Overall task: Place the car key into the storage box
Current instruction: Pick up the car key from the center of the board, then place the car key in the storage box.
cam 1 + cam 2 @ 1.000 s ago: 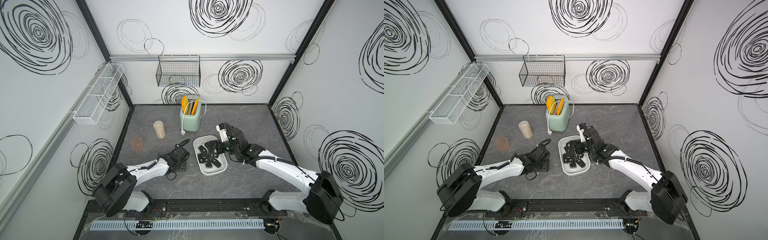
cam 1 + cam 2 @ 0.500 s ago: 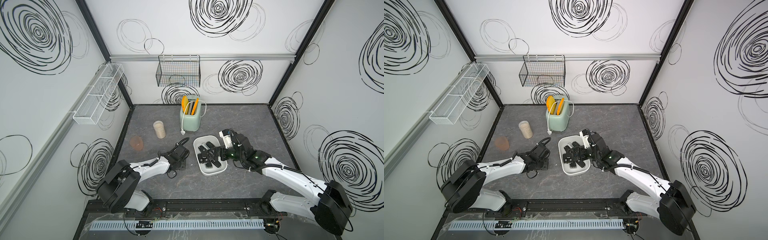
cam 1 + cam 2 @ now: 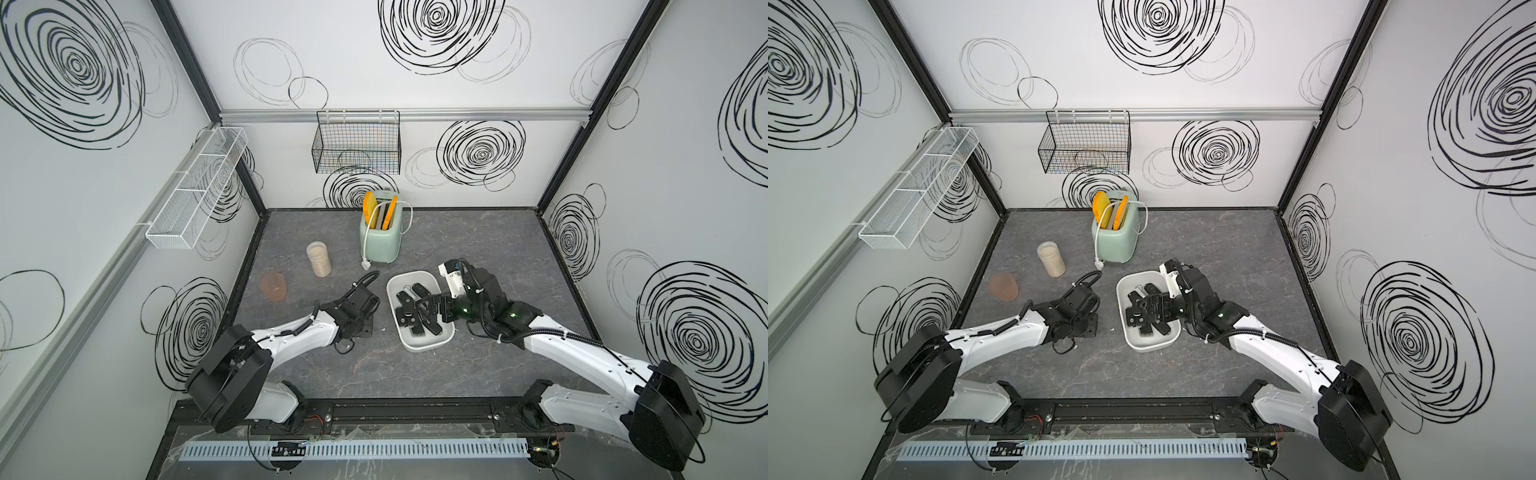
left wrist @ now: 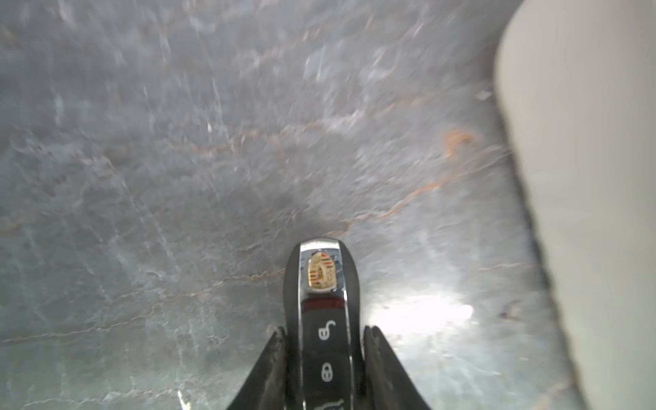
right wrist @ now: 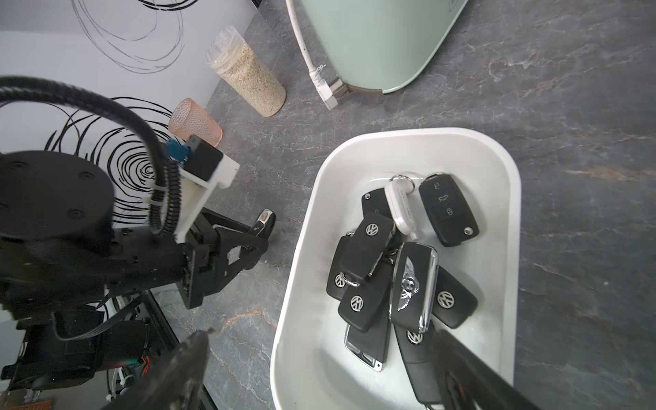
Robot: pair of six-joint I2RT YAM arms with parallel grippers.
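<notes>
Car key (image 4: 321, 284) is sitting clamped in the left gripper (image 4: 323, 332), at nine o'clock of the storage box (image 5: 419, 133); the right gripper (image 5: 319, 340) is hanging wide open above the box.

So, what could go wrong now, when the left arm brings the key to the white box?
The left pincer grips the car key with its crest end sticking out; it could twist or slip.
The right pincer hangs open over the storage box, so the arms might collide there.
</notes>
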